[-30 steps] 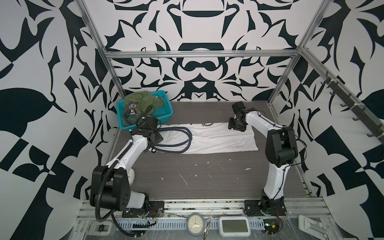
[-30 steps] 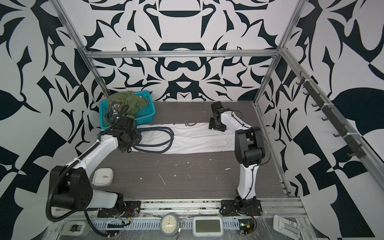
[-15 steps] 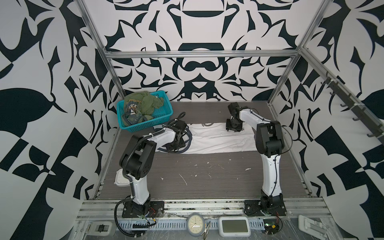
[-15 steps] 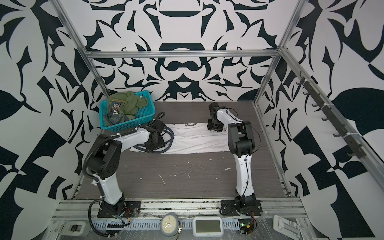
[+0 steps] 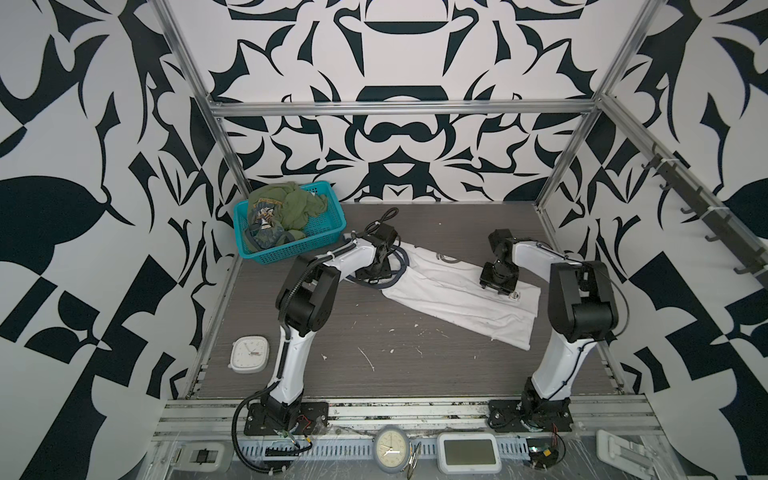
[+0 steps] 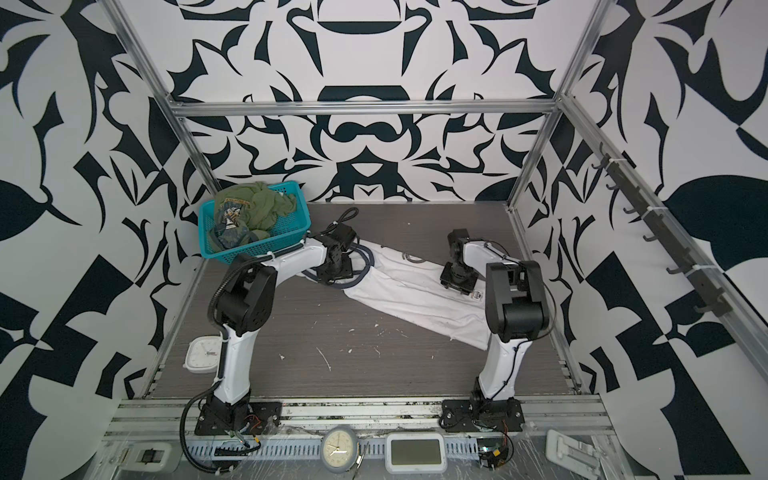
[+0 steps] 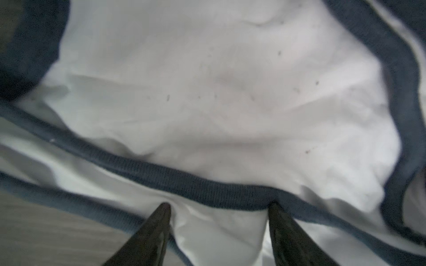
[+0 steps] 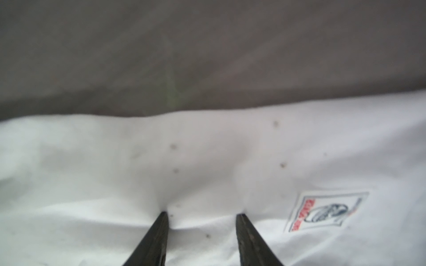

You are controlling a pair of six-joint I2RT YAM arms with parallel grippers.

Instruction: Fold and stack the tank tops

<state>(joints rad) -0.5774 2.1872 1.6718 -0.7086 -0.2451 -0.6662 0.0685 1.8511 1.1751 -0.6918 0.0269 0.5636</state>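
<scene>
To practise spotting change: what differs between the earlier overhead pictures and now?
The white tank top has swung from lying straight across to a diagonal, its hem end nearer the front. The left gripper moved rightward, the right gripper frontward; both press it, jaws open. The olive tank top stays in the teal basket.

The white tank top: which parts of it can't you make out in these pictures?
- White tank top, strap end: partly covered by the left arm in both top views.
- Its label: blurred in the right wrist view, too small in both top views.
- Cloth beneath the right hand: hidden by the hand in both top views.
</scene>
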